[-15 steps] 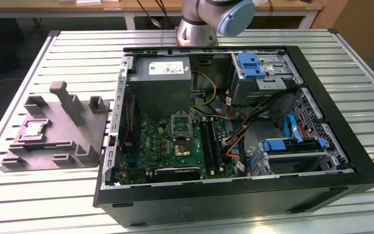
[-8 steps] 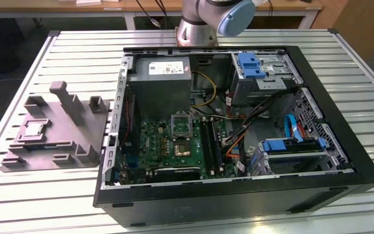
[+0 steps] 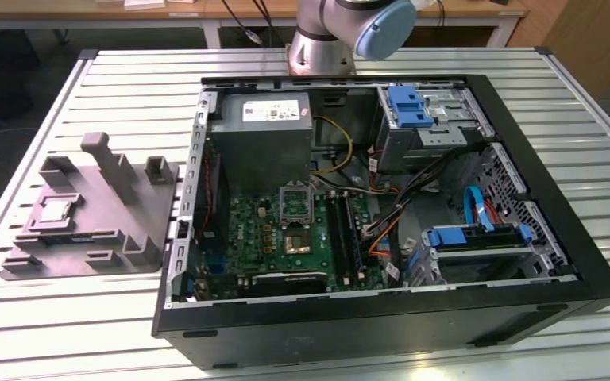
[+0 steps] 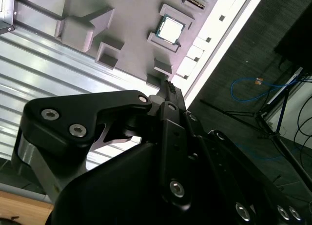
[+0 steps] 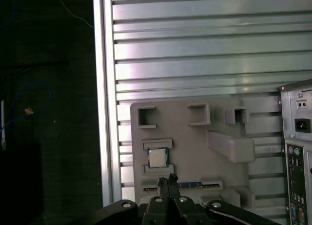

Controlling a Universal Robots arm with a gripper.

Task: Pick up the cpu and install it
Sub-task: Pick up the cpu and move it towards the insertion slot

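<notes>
Nearest your wrist cameras was the gripper, its two slim fingers drawn together at the tips with nothing between them. It hung above the grey-purple fixture, well apart from it.

The cpu lay flat in its square pocket in that fixture, silver top upward. The fixture sat on the tabletop close to the edge at the exterior view's left, beside the open computer case.

Your risks, as I judge them:
- Had the fingers gone down closed, they would have struck the chip's lid instead of straddling it.
- The chip was thin and sat low between raised pocket walls, so a grip slightly off centre could have caught a wall or lifted the chip tilted.
- A tilted or rotated chip would not have seated in the dark socket on the board and could have damaged its contacts.
</notes>
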